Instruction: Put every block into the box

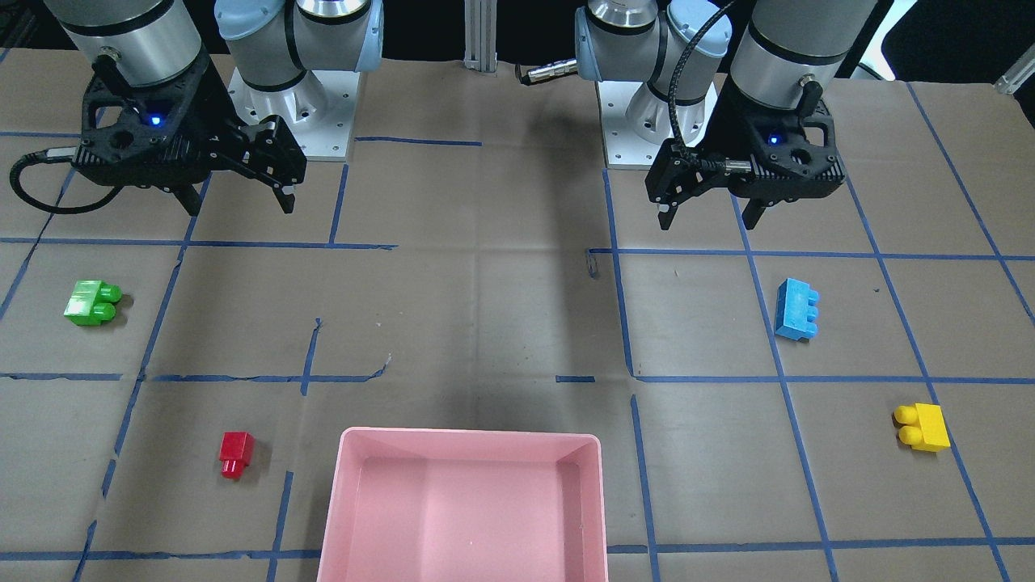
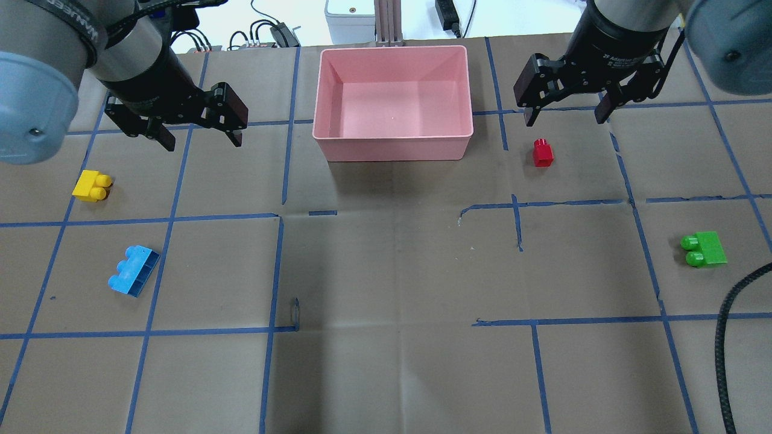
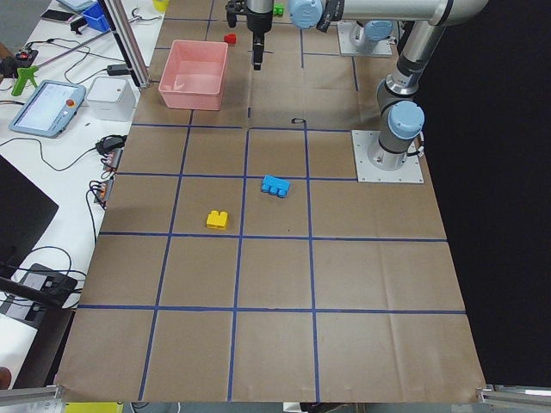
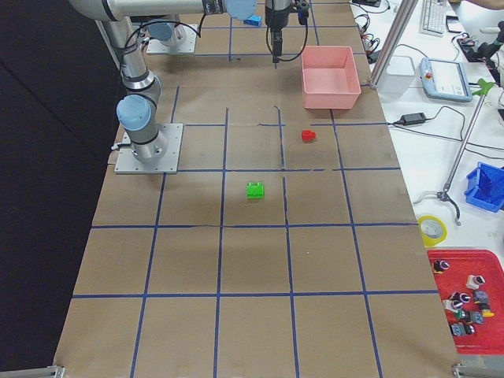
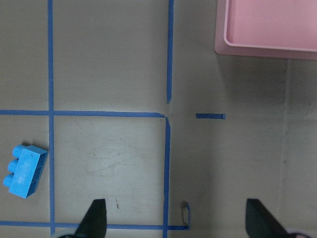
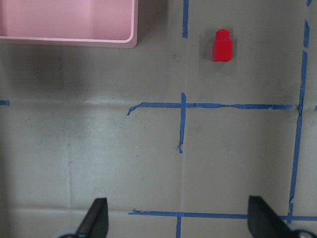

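The pink box (image 2: 392, 147) stands empty at the table's far middle; it also shows in the front view (image 1: 469, 436). The yellow block (image 2: 91, 185) and light-blue block (image 2: 133, 278) lie on my left side. The red block (image 2: 542, 152) and green block (image 2: 704, 249) lie on my right side. My left gripper (image 2: 202, 142) hangs open and empty above the table, left of the box and nearer me than the yellow block. My right gripper (image 2: 565, 117) hangs open and empty nearer me than the red block, which shows in the right wrist view (image 6: 222, 45).
Blue tape lines grid the brown paper tabletop. A black cable (image 2: 736, 337) curls in at the near right. The arm bases (image 1: 291, 105) are bolted at my edge of the table. Benches with a tablet (image 3: 47, 107) and parts bins (image 4: 488, 185) lie past the far edge.
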Robot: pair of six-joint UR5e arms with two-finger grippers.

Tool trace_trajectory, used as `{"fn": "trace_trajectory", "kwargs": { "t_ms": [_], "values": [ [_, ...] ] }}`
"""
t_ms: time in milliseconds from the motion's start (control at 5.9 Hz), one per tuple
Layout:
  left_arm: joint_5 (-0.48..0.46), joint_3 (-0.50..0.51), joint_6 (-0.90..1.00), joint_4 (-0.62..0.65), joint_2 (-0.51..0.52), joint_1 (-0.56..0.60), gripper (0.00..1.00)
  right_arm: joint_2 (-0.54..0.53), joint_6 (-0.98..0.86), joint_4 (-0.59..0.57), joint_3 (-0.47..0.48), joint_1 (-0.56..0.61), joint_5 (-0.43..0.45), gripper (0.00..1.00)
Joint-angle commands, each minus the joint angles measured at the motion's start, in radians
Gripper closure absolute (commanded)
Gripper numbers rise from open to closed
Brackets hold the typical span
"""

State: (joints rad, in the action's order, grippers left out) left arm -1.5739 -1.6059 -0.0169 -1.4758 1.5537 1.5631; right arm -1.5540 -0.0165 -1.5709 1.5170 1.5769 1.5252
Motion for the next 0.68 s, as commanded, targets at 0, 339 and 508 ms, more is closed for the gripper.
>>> {"fn": "trace_trajectory", "kwargs": {
  "t_ms": [0, 339, 508],
  "values": [
    [-0.002, -0.002, 0.003, 0.002, 0.000, 0.000, 0.01, 0.000, 0.000, -0.004, 0.000, -0.002, -0.002, 0.00],
    [-0.002, -0.005, 0.002, 0.002, -0.003, 0.000, 0.01, 0.006, 0.000, 0.000, 0.000, -0.003, 0.000, 0.00],
    [-0.002, -0.006, 0.014, 0.000, -0.007, -0.008, 0.01, 0.011, -0.002, 0.005, 0.002, -0.005, 0.001, 0.00]
  ]
}}
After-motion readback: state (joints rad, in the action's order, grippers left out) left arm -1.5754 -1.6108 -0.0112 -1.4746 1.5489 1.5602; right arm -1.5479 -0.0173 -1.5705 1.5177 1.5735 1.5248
